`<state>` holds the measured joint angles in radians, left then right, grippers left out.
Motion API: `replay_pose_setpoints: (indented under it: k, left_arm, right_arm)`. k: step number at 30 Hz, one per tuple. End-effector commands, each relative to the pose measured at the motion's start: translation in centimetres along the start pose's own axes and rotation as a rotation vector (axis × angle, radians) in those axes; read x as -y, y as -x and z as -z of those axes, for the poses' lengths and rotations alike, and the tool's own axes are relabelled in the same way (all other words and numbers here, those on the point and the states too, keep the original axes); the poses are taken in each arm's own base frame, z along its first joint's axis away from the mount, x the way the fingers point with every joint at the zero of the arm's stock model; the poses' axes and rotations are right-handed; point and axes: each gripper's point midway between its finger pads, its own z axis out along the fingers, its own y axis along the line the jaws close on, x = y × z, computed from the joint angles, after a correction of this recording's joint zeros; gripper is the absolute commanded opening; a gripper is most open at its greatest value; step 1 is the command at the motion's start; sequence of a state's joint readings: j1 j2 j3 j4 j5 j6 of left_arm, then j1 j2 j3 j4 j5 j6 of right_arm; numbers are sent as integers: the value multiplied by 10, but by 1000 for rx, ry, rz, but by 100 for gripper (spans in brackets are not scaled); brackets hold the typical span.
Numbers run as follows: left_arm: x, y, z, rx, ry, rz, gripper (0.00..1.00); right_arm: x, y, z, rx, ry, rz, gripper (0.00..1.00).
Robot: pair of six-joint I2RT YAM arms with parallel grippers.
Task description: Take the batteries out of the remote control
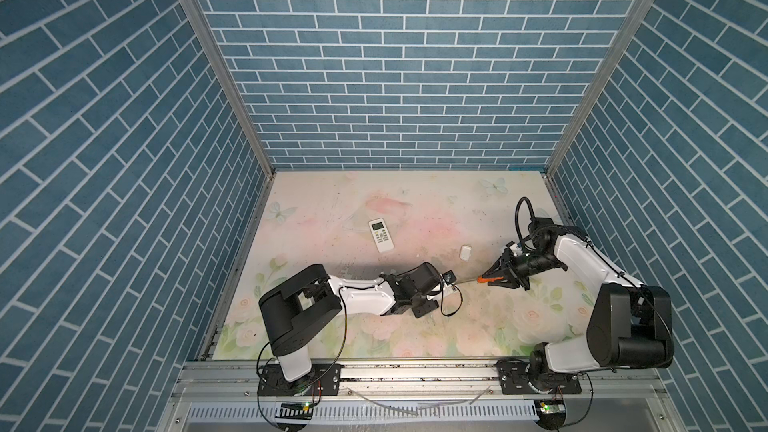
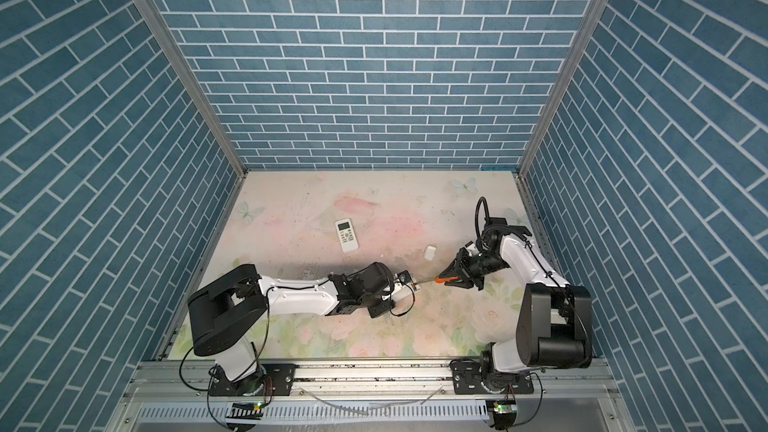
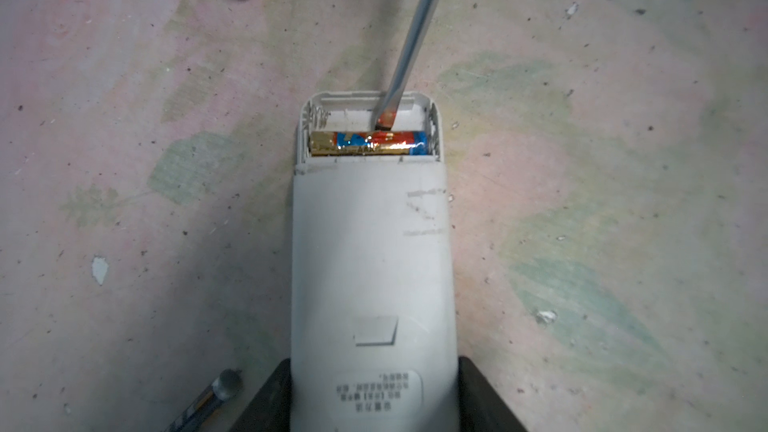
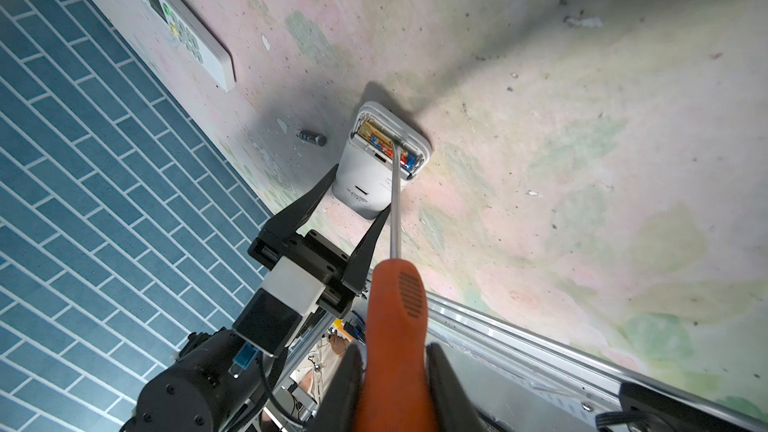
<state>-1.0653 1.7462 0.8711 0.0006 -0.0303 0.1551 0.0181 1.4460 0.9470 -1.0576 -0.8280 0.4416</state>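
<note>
My two arms from above: glossy white shells on my left arm (image 1: 365, 301) and right arm (image 1: 582, 255), joined by blocky black housings; thin black cables (image 1: 346, 326) loop loose beside the links; a thicker black hose (image 1: 516, 214) arcs at my right wrist; my left gripper (image 4: 359, 195) carries matte black, tapering fingers (image 4: 299, 209) on a pale grey block (image 4: 293, 288); black base plates (image 1: 324, 384) show silver screws.

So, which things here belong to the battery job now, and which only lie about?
In the job: held remote, battery inside it, screwdriver, loose battery beside it.
Lying about: second remote, face up; white cover.
</note>
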Motion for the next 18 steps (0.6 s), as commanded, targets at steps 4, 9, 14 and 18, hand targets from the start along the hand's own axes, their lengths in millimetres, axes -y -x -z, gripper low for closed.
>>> replay_pose_setpoints:
  k: [4, 9, 14, 18]
  left_arm:
    - [9, -35, -11, -107, -17, -35, 49]
    - [8, -35, -10, -104, -15, -37, 49]
    - [11, -32, -12, -101, -29, -47, 49]
    - [12, -30, -13, -109, -42, -63, 49]
  right_arm:
    - [-8, -8, 8, -6, 35, -9, 0]
    - [-2, -8, 5, -5, 19, -5, 0]
    - [15, -8, -6, -42, -11, 1, 0]
    - [28, -8, -13, -71, -45, 15, 0]
